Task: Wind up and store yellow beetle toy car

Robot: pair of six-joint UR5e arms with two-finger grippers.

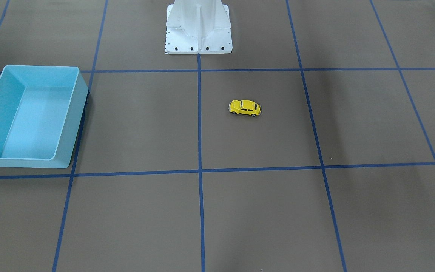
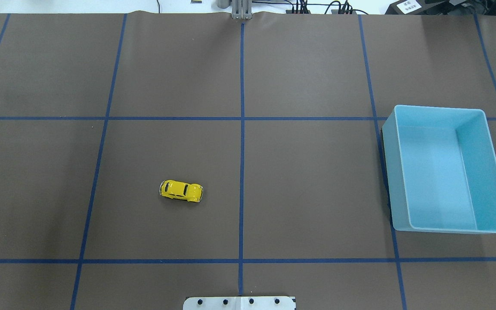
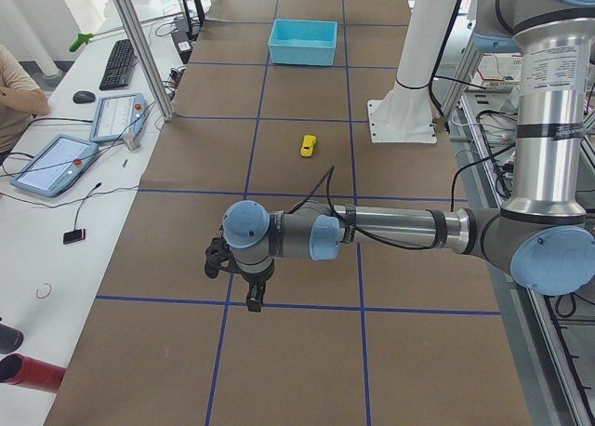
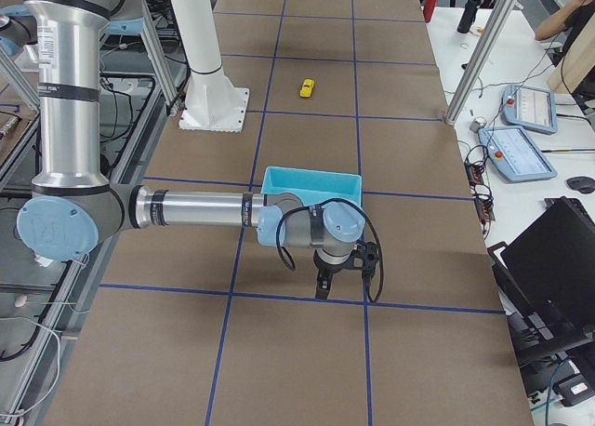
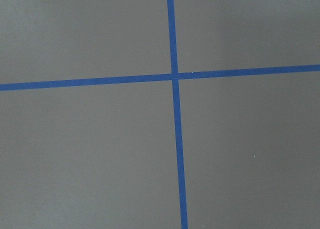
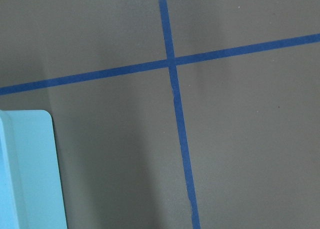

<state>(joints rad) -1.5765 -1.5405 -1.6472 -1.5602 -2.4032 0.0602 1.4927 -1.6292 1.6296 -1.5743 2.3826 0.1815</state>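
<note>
**Front-facing view.** The yellow beetle toy car [image 1: 245, 108] stands on its wheels on the bare tabletop [image 1: 145, 124]. It is in the grid square just to the robot's left of the centre tape line, a little out from the robot's base [image 1: 198, 34]. The light blue bin [image 1: 72, 124] is well apart from it, toward the tabletop's edge on the robot's right. The bin is open-topped and nothing shows inside. No arm is in frame.

**Overhead view.** Same layout. The car lies roughly parallel to the robot-side edge, and nothing touches it. My reading is that it sits in the open so a gripper can come down on it and have a run of flat surface for winding.

**Exterior left.** The left gripper [image 3: 254, 301] hangs tool-down over a tape crossing near the tabletop's left end, well apart from the car. I cannot tell how far its jaws are parted, and I see nothing hanging from it. A person's arm [image 3: 19, 96] rests at a side desk.

**Exterior right.** The right gripper [image 4: 322, 288] hangs tool-down near the bin's outer wall, toward the tabletop's right end. I cannot tell its opening either. It is far from the car, so it has no hold of it.

**Wrist views.** The left shows only a tape crossing. The right shows a crossing and one corner of the bin. No fingers appear in either.

**Judgement.** The task has not begun. The car is on the left arm's side and the bin on the right's, so storing it likely means a carry across.
</note>
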